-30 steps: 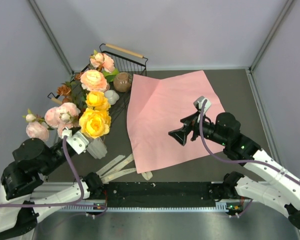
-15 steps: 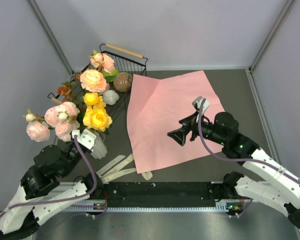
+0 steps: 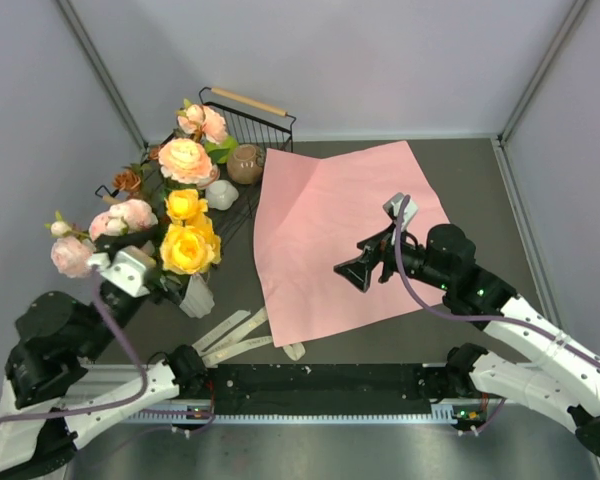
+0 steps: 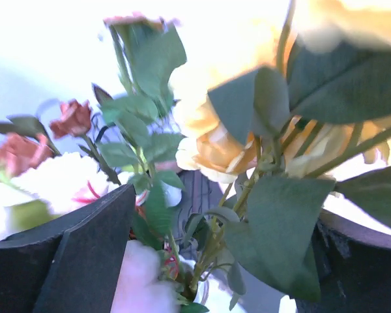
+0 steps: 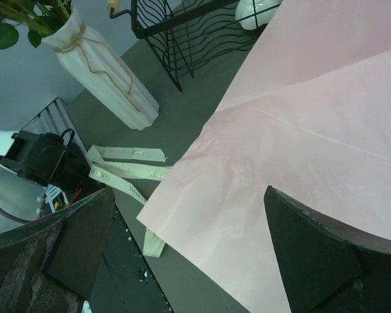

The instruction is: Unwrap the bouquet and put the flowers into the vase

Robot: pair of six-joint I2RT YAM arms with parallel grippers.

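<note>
The flowers, yellow roses (image 3: 190, 245) and pink roses (image 3: 120, 222), stand with their stems in the white ribbed vase (image 3: 196, 297) at the left. In the right wrist view the vase (image 5: 104, 72) is upright with twine round it. My left gripper (image 3: 165, 283) is beside the vase and just under the blooms. It is open: green stems and leaves (image 4: 212, 228) pass between its wide-apart fingers (image 4: 72, 254) without being pinched. The bouquet's pink wrapping paper (image 3: 340, 235) lies spread flat. My right gripper (image 3: 365, 270) hangs open above the paper, holding nothing.
A black wire basket (image 3: 270, 130) stands at the back left with a brown pot (image 3: 245, 163) and a small white pot (image 3: 223, 193). Peach roses (image 3: 187, 160) lean over it. Cream ribbon strips (image 3: 235, 335) lie near the front edge, by the paper's corner.
My left gripper has opened and let go of the flower stems, and the left arm has moved only a little. The right arm has barely moved.
</note>
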